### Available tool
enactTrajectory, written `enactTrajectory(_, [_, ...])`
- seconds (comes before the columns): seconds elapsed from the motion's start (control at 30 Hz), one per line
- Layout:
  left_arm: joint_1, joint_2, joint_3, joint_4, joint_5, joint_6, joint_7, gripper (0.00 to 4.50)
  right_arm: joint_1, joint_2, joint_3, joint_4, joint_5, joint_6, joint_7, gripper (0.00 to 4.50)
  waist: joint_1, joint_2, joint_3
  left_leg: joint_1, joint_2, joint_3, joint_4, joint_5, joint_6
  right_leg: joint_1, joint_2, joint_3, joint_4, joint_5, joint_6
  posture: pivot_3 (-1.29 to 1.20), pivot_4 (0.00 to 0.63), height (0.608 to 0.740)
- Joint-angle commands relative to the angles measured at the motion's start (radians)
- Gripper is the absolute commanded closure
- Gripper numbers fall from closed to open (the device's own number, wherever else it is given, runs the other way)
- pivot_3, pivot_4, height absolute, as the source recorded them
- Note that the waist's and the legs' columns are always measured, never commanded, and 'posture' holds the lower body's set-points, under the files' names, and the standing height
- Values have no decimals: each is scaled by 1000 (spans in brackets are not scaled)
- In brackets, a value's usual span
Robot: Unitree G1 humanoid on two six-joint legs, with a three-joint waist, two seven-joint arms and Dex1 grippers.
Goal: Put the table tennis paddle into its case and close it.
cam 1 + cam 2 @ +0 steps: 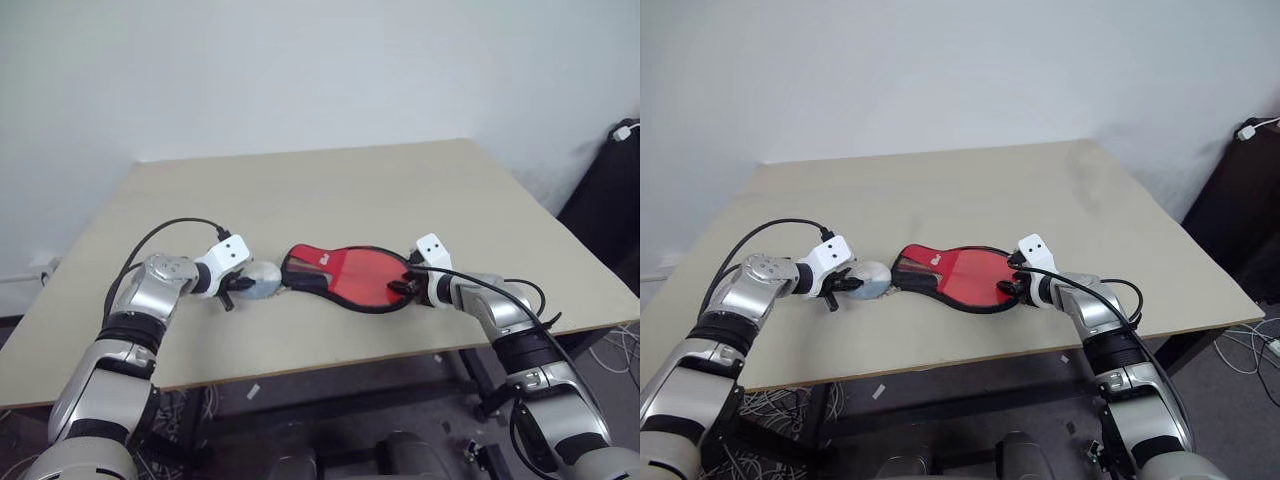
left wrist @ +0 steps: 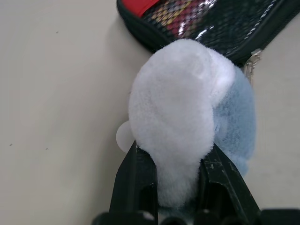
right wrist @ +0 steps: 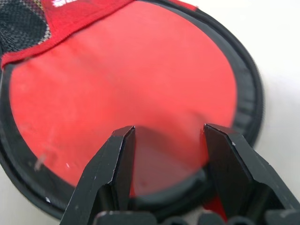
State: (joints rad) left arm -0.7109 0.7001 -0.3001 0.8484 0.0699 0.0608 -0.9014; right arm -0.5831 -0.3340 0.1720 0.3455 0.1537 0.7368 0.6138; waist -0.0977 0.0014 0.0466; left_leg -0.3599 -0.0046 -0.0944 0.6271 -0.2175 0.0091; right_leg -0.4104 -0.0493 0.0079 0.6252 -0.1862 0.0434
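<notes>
a plain light beige wooden table [image 1: 400,190] stands against a white wall [image 1: 300,70]; grey cables [image 1: 770,405] lie on the floor beneath it.

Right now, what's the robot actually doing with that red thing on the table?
A red and black paddle case lies flat on the table. The left gripper is shut on the fluffy white and blue tag that hangs at the case's narrow end. The right gripper is at the round end, jaws open over the case's black rim and red panel. The case looks mostly closed, so this seems to be zipping or holding it steady; the zip's end state is hard to tell.
</notes>
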Motion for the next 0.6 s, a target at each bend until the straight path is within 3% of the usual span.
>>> enactTrajectory(0.03, [-14,82,-1,152,126,28,177,3925,18,-12,10,46,-26,30,-9,1962,-5,0,0,0,1,-1,0,0,-1,0,0,-2,0,0,0,0,0,740])
enactTrajectory(0.33, [-96,33,-15,275,153,-1,325,3925,22,-10,12,42,-26,30,-9,1962,-3,0,0,-2,16,-7,0,-4,-6,-11,-5,-40,-5,0,0,0,0,740])
enactTrajectory(0.6, [-142,-3,52,312,103,-13,352,3925,24,-10,12,39,-27,31,-8,1962,16,0,1,-1,21,-7,-6,-4,-6,-16,-4,-49,-2,3,-5,0,0,740])
